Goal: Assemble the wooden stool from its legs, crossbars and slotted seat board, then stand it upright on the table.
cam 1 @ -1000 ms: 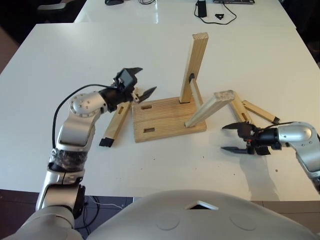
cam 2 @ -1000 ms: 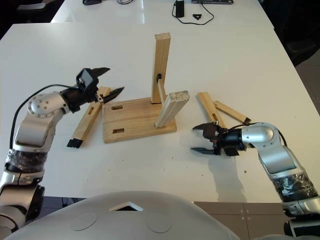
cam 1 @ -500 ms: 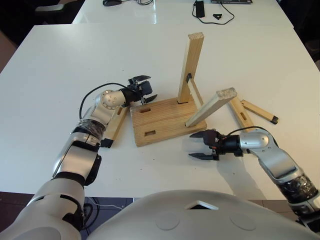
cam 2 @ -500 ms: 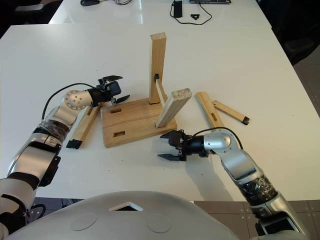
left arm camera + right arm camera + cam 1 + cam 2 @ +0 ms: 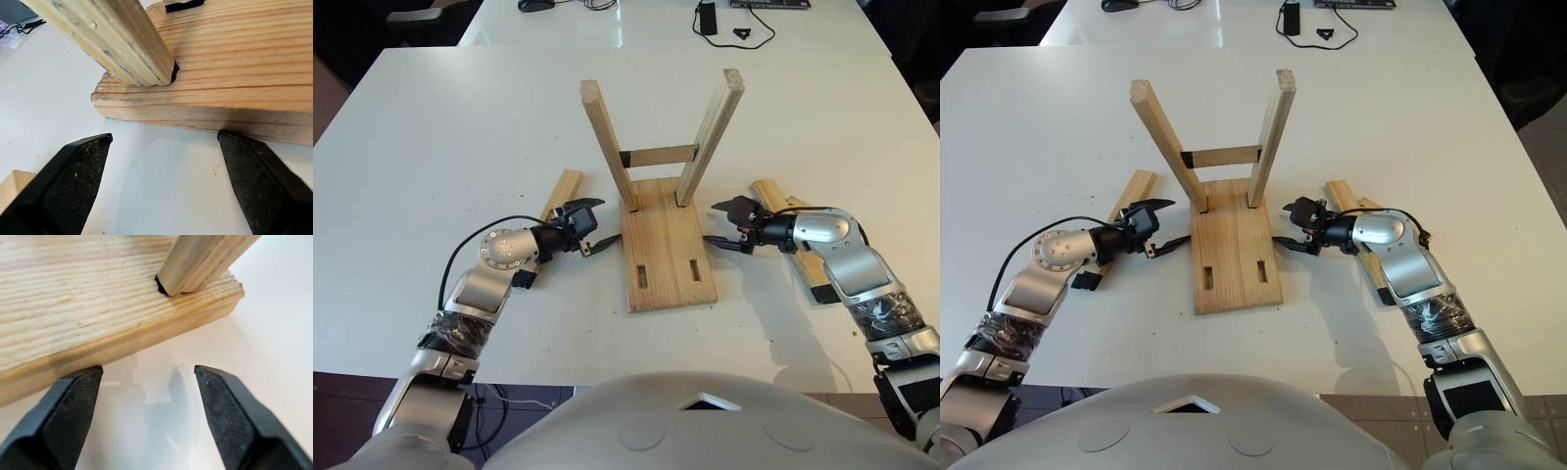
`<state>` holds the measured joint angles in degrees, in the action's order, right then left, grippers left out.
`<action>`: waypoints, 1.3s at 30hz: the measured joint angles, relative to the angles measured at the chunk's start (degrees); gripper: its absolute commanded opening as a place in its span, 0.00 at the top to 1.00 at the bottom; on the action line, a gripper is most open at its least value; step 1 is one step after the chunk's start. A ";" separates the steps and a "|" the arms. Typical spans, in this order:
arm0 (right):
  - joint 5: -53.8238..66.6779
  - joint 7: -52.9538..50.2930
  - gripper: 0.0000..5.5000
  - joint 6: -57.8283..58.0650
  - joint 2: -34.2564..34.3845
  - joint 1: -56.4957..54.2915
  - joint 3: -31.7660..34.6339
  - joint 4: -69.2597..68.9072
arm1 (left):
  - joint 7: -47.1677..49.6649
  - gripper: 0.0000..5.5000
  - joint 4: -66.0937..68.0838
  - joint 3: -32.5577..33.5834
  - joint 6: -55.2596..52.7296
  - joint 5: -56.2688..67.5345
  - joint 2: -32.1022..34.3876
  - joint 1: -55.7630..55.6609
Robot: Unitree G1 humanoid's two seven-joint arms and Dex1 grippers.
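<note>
The slotted seat board (image 5: pixel 671 257) lies flat on the white table. Two legs (image 5: pixel 607 145) (image 5: pixel 710 137) stand in its far slots, splayed apart and joined by a crossbar (image 5: pixel 657 155). Its two near slots (image 5: pixel 643 278) are empty. My left gripper (image 5: pixel 587 231) is open at the board's left edge, low over the table, and the left wrist view shows its fingers (image 5: pixel 73 186) spread in front of the board's corner (image 5: pixel 146 105). My right gripper (image 5: pixel 728 224) is open at the board's right edge, with its fingers (image 5: pixel 230 416) apart beside the board's side (image 5: pixel 112 345).
A loose leg (image 5: pixel 558 194) lies on the table left of the board, partly under my left arm. Two more loose wooden pieces (image 5: pixel 771 196) (image 5: pixel 815 274) lie on the right, under and behind my right arm. Cables and small dark items (image 5: pixel 707 18) sit at the far edge.
The board has turned about a quarter turn and both legs with the crossbar now stand at its far end. Both open grippers have come in to the board's two side edges.
</note>
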<state>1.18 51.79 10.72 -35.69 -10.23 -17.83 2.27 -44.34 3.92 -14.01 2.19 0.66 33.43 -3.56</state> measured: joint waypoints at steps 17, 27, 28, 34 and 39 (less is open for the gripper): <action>2.86 3.88 0.37 2.56 -5.54 6.35 5.06 -6.37 | 6.04 0.27 -12.27 3.74 -5.56 -1.58 1.47 8.79; 11.13 6.39 0.37 1.95 -14.21 6.34 22.89 5.07 | 10.18 0.27 -16.62 14.07 -9.10 -3.36 4.73 6.86; 10.46 6.45 0.37 0.89 -15.19 5.21 23.26 8.14 | 10.61 0.27 -14.86 14.52 -8.02 -4.41 5.42 7.78; 8.99 9.46 0.37 -2.95 -16.23 2.75 22.56 21.20 | 11.67 0.27 -9.66 14.78 -2.38 -7.23 7.53 10.75; 8.93 10.42 0.37 -4.25 -15.90 2.82 22.64 28.55 | 11.76 0.27 -8.26 14.64 -1.50 -6.40 7.40 11.26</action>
<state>10.12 62.21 6.47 -51.59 -7.42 4.81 30.82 -32.58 -4.34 0.63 0.69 -5.74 40.83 7.70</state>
